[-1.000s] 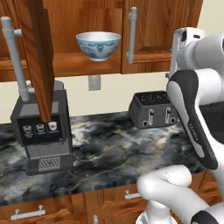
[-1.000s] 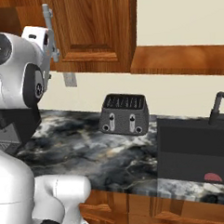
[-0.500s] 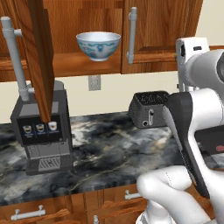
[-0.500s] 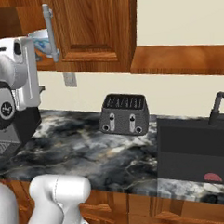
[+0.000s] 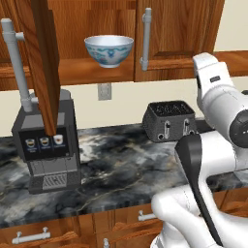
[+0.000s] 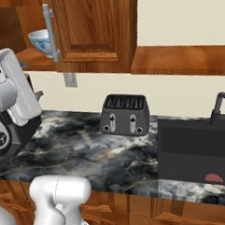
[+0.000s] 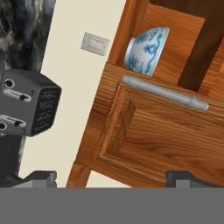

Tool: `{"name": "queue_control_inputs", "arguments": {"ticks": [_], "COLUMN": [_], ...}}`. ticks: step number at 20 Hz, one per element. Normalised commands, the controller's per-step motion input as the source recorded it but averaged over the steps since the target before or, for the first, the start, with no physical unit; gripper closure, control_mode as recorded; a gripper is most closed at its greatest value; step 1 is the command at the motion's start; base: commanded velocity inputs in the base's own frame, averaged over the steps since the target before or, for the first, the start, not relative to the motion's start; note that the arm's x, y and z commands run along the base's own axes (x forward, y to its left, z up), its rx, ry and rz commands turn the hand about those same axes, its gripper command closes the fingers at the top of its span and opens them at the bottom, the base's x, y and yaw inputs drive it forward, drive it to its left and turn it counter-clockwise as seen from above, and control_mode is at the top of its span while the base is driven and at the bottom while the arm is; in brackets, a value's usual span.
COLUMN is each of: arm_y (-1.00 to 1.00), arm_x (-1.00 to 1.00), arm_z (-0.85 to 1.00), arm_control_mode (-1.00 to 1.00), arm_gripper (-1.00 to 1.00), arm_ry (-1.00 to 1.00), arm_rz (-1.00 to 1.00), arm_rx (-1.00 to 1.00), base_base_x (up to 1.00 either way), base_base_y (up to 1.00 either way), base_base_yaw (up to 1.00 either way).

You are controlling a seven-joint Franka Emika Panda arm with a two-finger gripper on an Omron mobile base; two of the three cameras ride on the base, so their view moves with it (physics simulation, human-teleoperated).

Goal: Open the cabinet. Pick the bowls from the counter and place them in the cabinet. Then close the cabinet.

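The arm has swung round to the right over the last second, away from the cabinet opening, and its hand now rides high at the right of the left base view. In the hand view the gripper (image 7: 112,179) has its jaws spread wide with nothing between them. Since the blue-patterned bowl (image 5: 109,50) already sits on the cabinet shelf, I judge the first placing is done and the arm is turning to fetch the next bowl.

Near to far, counted:

- **Worktop:** one worktop (image 5: 111,179) of dark veined marble.
- **Coffee machine:** one coffee machine (image 5: 48,145), near the worktop's left end toward the back edge.
- **Toaster:** one black toaster (image 5: 169,118), against the back edge around the middle.
- **Sink:** one dark sink (image 6: 191,147), let into the worktop's right end.
- **Wall socket:** one wall socket (image 5: 104,91), on the wall behind.
- **Cabinet:** one cabinet (image 5: 179,34) with two doors. The left door (image 5: 46,58) is swung open and the right one is shut.
- **Handles:** two grey bar handles, one on each door.
- **Bowls:** one bowl, standing upright at the front edge of the shelf, in the left half.

Where the second bowl lies I cannot tell. That placing and the closing of the door are left to do.
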Motion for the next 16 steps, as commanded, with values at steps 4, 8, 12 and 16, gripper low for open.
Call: {"name": "queue_control_inputs", "arguments": {"ticks": [4, 8, 12, 16], "arm_y": [0.08, 0.12, 0.15, 0.04], "arm_x": [-0.26, -0.33, -0.35, -0.39], "arm_z": [0.03, 0.01, 0.00, 0.00], "arm_control_mode": [-1.00, -1.00, -1.00, -1.00], "arm_gripper": [-1.00, -1.00, -1.00, -1.00], "arm_ry": [0.00, 0.00, 0.04, 0.05], "arm_rz": [-0.02, -0.03, -0.04, -0.11], "arm_rx": [-0.14, -0.11, -0.09, -0.01], "base_base_x": [0.00, 0.00, 0.00, 0.00], "base_base_y": [0.00, 0.00, 0.00, 0.00], "base_base_yaw": [0.00, 0.00, 0.00, 0.00]}}
